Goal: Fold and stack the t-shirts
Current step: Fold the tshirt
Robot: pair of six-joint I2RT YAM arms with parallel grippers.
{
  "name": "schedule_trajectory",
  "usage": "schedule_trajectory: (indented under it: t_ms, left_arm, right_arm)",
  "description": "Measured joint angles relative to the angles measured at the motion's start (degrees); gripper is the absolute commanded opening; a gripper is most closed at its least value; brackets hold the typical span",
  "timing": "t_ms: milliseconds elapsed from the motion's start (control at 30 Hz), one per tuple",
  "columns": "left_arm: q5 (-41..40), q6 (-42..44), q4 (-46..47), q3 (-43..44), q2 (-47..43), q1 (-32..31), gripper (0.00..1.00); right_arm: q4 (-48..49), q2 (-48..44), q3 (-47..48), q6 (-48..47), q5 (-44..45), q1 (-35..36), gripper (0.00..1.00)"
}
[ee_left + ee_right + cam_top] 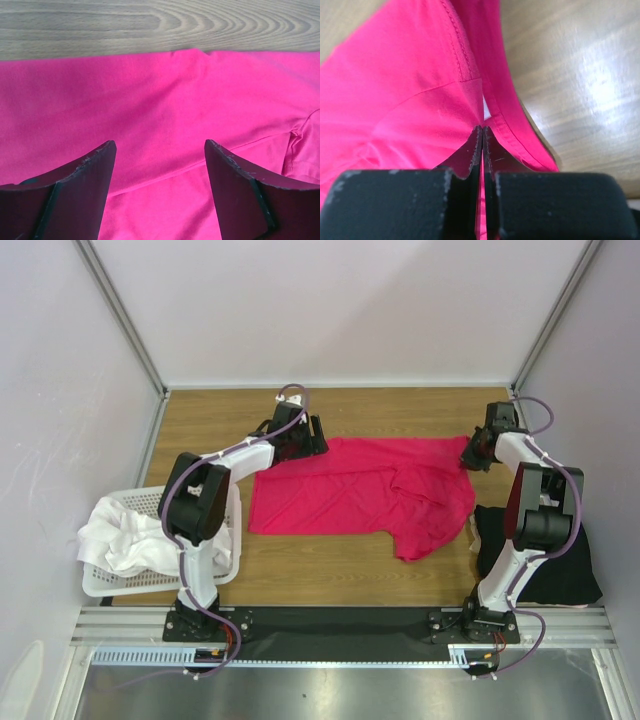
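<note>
The crimson-pink t-shirt (355,495) lies spread across the middle of the table (330,585), its right side rumpled and folded over. The right gripper (483,127) is clenched on a thin pinch of hem at the shirt's far right corner. The left gripper (160,145) stands released over its far left edge, grasping nothing. A pull from the right alone would likely drag the whole shirt and bunch it further, and so slim a bite could slip free. Whether that pinch takes one layer or two is hidden between the fingers. The black t-shirt (545,560) at the near right corner is partly covered by the right arm. The white t-shirts (120,535) are heaped in the basket (150,587) near the near left corner, their number unclear.
</note>
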Motion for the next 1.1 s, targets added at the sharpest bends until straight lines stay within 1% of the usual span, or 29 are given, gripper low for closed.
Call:
schedule_trajectory:
  t_ms: [67, 233, 267, 300, 367, 400, 500, 533, 600, 667, 700, 833, 867, 900, 1100]
  left_arm:
    - [0.0, 0.0, -0.2, 0.2, 0.2, 0.1, 0.74]
    - [-0.3, 0.0, -0.9, 0.2, 0.3, 0.3, 0.73]
    - [-0.5, 0.0, -1.1, 0.2, 0.3, 0.3, 0.73]
    - [-0.7, 0.0, -1.2, 0.2, 0.3, 0.3, 0.73]
    - [-1.0, 0.1, -1.5, 0.2, 0.3, 0.3, 0.73]
    - [-1.1, 0.1, -1.7, 0.2, 0.3, 0.3, 0.73]
    - [-2.4, 0.5, -2.9, 0.0, -0.2, 0.3, 0.73]
    - [-3.0, 0.6, -3.3, -0.3, -0.7, 0.3, 0.73]
    - [-4.6, 0.5, -4.4, -1.4, -2.2, 0.3, 0.66]
    - [-6.5, 0.5, -5.3, -2.9, -4.1, 0.3, 0.63]
    - [-7.6, 0.4, -5.4, -3.8, -5.2, 0.3, 0.64]
    - [-11.3, -1.2, -5.6, -7.6, -9.2, 0.3, 0.64]
    - [-11.8, -1.8, -5.6, -8.2, -9.7, 0.4, 0.66]
    - [-12.2, -2.4, -5.7, -8.4, -9.9, 0.5, 0.66]
    - [-13.6, -5.9, -6.8, -9.9, -9.9, 1.5, 0.66]
  right_arm:
    - [-0.3, 0.0, -1.1, 0.3, 0.3, 0.0, 0.00]
    - [-0.9, 0.0, -3.3, 0.4, 1.3, 0.0, 0.00]
    - [-1.2, 0.1, -3.3, 0.3, 1.4, 0.0, 0.03]
    - [-1.2, 0.1, -3.3, 0.4, 1.5, -0.1, 0.14]
    - [-2.1, 0.1, -2.8, 0.3, 1.5, -0.3, 0.29]
    - [-2.8, 0.1, -2.2, 0.2, 1.5, -0.4, 0.42]
    - [-5.3, 0.1, 1.4, -0.5, 1.0, -0.6, 0.55]
    - [-5.8, 0.1, 2.7, -0.6, 0.8, -0.6, 0.56]
    - [-5.9, 0.0, 5.7, -0.7, -0.2, -0.7, 0.58]
    - [-5.6, -0.9, 7.5, -0.5, -2.0, -0.7, 0.59]
    - [-5.3, -1.4, 8.0, -0.4, -2.9, -0.7, 0.61]
    - [-2.7, -2.6, 8.7, 0.0, -5.9, 0.6, 0.61]
    - [-1.8, -2.1, 9.0, 0.2, -6.5, 1.4, 0.59]
    - [-1.2, -1.4, 9.6, 0.4, -7.0, 2.3, 0.55]
    - [2.4, 8.5, 16.0, 1.1, -8.5, 7.6, 0.50]
